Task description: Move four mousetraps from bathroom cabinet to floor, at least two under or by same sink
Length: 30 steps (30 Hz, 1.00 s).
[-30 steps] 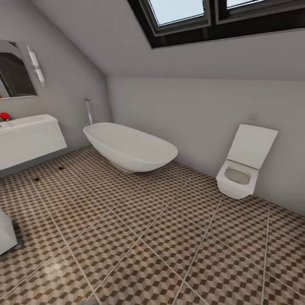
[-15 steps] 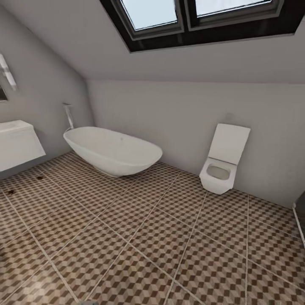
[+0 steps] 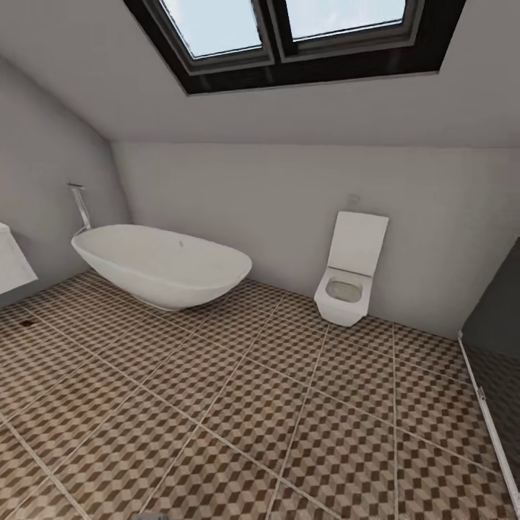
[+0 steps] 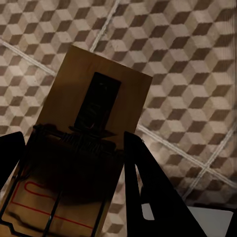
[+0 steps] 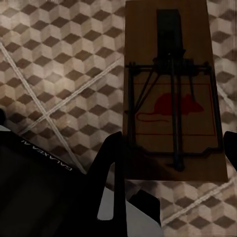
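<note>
Transit step, both arms loaded. In the left wrist view, your left gripper (image 4: 74, 163) is clamped on a mousetrap (image 4: 94, 133), its dark fingers flanking the board's near end, with the patterned floor (image 4: 182, 64) well below. In the right wrist view, your right gripper (image 5: 173, 158) likewise grips a second trap (image 5: 170, 89), the red mouse mark and wire bar plain on its face; that board also hangs above the tiles rather than resting on them. The head view looks across open floor (image 3: 238, 404) to the bathtub (image 3: 162, 263) and the toilet (image 3: 350, 271) against the far wall, below a skylight (image 3: 289, 29). Only a corner of the white vanity (image 3: 11, 263) that would carry the sink shows at the frame's left edge, and the cabinet is out of frame. Judged from this, two traps are in carriage and not yet placed. Your next move calls for heading toward that vanity, then lowering both boards flat onto the tiles beneath or right beside the basin before you release.
</note>
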Tool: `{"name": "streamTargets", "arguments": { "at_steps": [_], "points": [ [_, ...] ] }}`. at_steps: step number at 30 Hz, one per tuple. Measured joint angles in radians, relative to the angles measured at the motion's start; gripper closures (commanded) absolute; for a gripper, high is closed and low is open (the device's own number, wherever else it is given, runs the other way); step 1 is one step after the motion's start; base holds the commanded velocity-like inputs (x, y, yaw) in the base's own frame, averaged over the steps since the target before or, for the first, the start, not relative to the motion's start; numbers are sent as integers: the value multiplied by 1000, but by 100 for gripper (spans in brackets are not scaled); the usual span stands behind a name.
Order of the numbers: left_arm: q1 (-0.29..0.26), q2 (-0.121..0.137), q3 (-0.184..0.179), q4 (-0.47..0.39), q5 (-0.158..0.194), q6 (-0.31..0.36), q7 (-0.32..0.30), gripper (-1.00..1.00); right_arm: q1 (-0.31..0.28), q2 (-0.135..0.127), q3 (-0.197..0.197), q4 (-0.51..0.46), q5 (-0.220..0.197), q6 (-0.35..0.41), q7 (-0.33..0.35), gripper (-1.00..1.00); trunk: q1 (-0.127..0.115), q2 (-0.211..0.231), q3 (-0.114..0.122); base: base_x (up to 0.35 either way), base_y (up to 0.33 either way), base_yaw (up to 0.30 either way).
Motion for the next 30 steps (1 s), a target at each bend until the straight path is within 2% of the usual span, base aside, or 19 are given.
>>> {"name": "streamTargets", "arguments": {
  "at_steps": [11, 26, 30],
  "points": [
    [0, 0, 0, 0, 0, 0, 0, 100, 0, 1, 0, 0, -3, 0, -1, 100, 0, 0, 12, 0, 0, -242],
    [0, 0, 0, 0, 0, 0, 0, 100, 0, 0, -1, -1, -3, 0, -1, 100, 0, 0, 9, 0, 0, -263],
    [0, 1, 0, 0, 0, 0, 0, 100, 0, 3, -1, -1, -3, 0, -2, 100, 0, 0, 9, 0, 0, -100]
  ]
}}
